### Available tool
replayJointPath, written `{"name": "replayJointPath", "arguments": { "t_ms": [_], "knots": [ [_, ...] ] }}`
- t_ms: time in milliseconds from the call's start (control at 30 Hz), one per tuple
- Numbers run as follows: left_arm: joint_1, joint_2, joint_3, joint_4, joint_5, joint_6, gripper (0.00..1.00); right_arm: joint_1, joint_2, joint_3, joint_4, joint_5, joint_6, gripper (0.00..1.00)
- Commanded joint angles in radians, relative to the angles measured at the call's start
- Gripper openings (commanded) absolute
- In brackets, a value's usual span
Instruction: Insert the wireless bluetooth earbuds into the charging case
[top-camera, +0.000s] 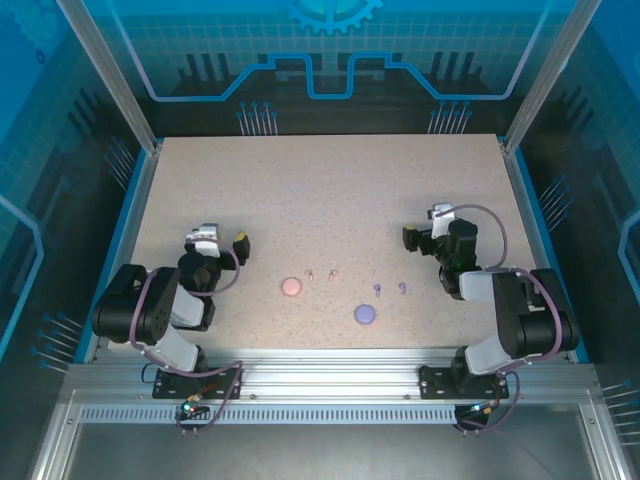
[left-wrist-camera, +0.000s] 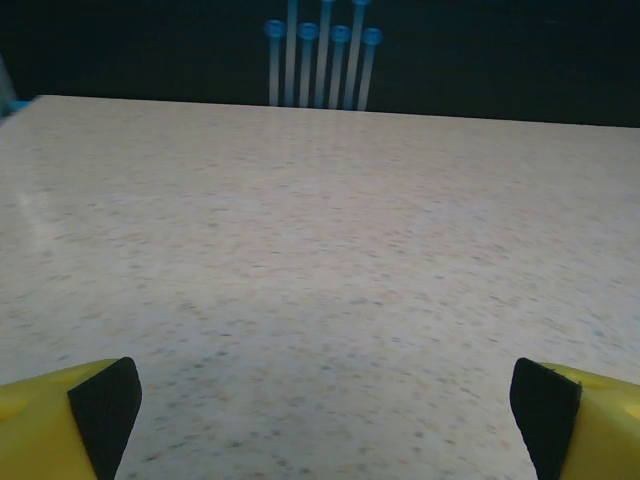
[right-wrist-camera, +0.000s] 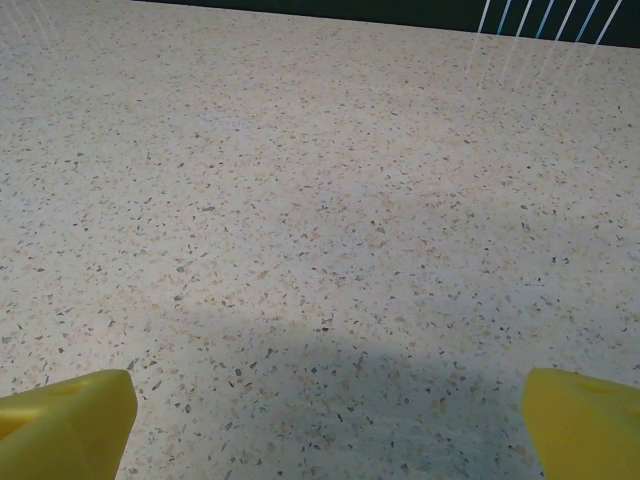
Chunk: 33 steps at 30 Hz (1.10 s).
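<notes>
In the top view a round pink charging case (top-camera: 291, 287) and a round purple case (top-camera: 364, 314) lie near the table's front middle. Two pale pink earbuds (top-camera: 320, 274) rest just right of the pink case. Two purple earbuds (top-camera: 389, 288) lie up and right of the purple case. My left gripper (top-camera: 222, 248) hovers left of the pink case, open and holding nothing. My right gripper (top-camera: 428, 238) stands right of the purple earbuds, also open. In each wrist view the left gripper (left-wrist-camera: 325, 420) and right gripper (right-wrist-camera: 330, 425) show yellow fingertips (left-wrist-camera: 105, 405) (right-wrist-camera: 75, 420) far apart over bare table.
The speckled beige table (top-camera: 330, 190) stretches wide behind the cases. Blue rails border it left (top-camera: 135, 205) and right (top-camera: 525, 210), with a dark enclosure wall at the back. Both arm bases sit on the aluminium frame (top-camera: 320, 365) at the near edge.
</notes>
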Motion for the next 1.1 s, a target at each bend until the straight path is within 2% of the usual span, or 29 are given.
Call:
{"name": "replayJointPath", "arguments": {
  "t_ms": [0, 200, 400, 533, 633, 800, 967, 1067],
  "knots": [
    [0.026, -0.002, 0.006, 0.038, -0.1, -0.067, 0.99, -0.014, 0.004, 0.017, 0.007, -0.013, -0.009, 1.0],
    [0.059, 0.001, 0.009, 0.036, -0.072, -0.099, 0.99, -0.015, 0.004, 0.017, 0.007, -0.013, -0.008, 1.0],
    [0.063, -0.022, 0.038, -0.042, -0.043, -0.096, 0.99, -0.015, 0.004, 0.017, 0.007, -0.015, -0.009, 1.0],
    [0.063, -0.012, 0.037, -0.019, 0.082, -0.046, 0.99, -0.015, 0.004, 0.02, 0.006, -0.014, -0.008, 1.0],
    [0.059, -0.002, 0.016, 0.032, 0.048, -0.049, 0.99, -0.015, 0.002, 0.019, 0.011, -0.011, -0.006, 1.0],
    [0.048, -0.064, -0.006, 0.015, -0.012, -0.054, 0.99, -0.023, -0.06, 0.096, -0.176, 0.012, 0.012, 1.0],
    [0.045, -0.255, 0.022, -0.217, -0.045, -0.061, 0.99, -0.022, -0.164, 0.105, -0.267, 0.074, 0.038, 1.0],
    [0.043, -0.372, 0.06, -0.38, -0.056, -0.064, 0.99, -0.025, -0.229, 0.168, -0.42, 0.207, 0.198, 1.0]
  ]
}}
